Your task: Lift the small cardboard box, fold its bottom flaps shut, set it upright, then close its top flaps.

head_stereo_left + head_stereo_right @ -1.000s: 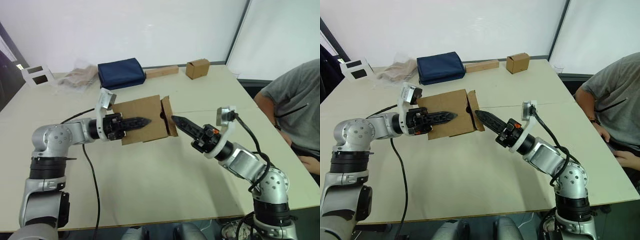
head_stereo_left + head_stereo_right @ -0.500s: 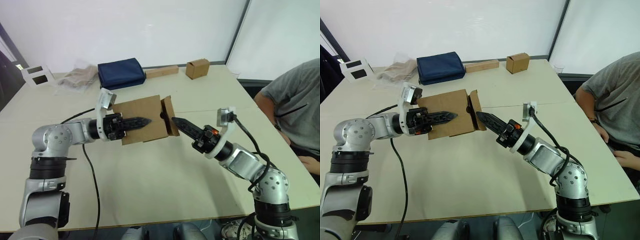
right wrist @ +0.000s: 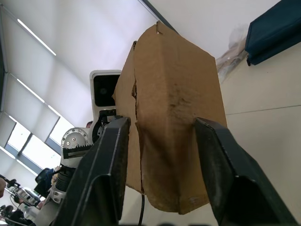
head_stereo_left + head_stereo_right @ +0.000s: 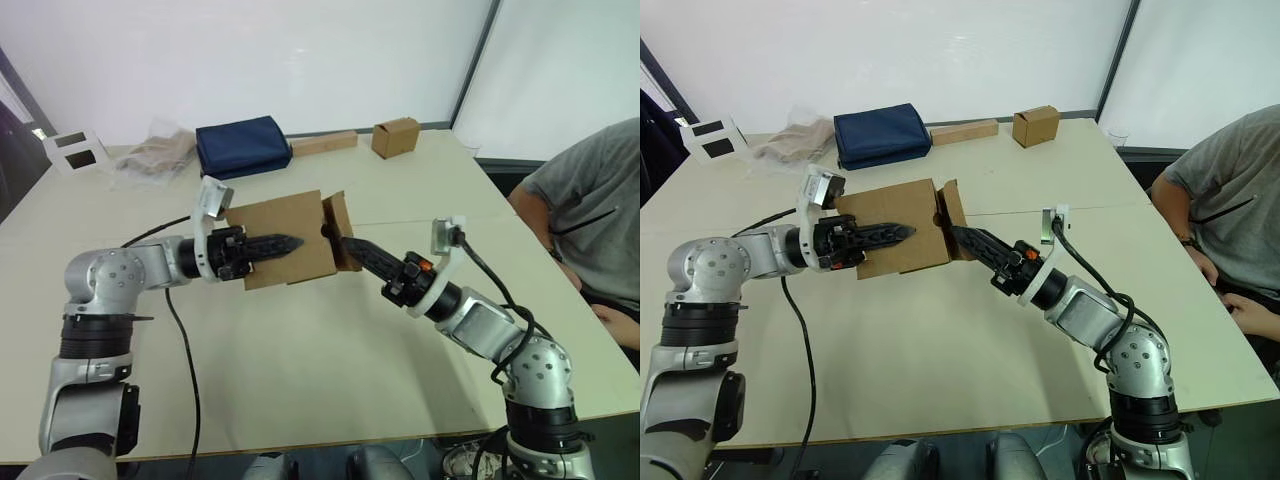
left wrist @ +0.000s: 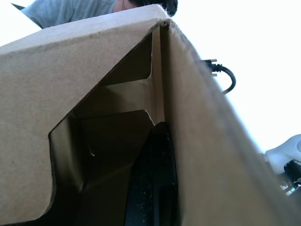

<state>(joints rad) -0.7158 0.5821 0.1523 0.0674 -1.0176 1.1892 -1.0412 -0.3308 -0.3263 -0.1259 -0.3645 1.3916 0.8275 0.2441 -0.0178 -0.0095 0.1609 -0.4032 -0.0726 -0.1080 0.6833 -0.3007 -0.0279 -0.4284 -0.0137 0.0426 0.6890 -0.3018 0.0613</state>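
small cardboard box [image 4: 288,238] on left claw [image 4: 290,242], right claw [image 4: 958,235] closing on it

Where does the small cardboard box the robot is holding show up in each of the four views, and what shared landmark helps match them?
Left eye view: small cardboard box at centre, lifted between the arms.
Right eye view: box left of centre, above the table.
Left wrist view: box seen close up, open end and inner flaps visible.
Right wrist view: box framed between two black fingers.
Shared landmark: the navy blue bag, also visible in the right wrist view.
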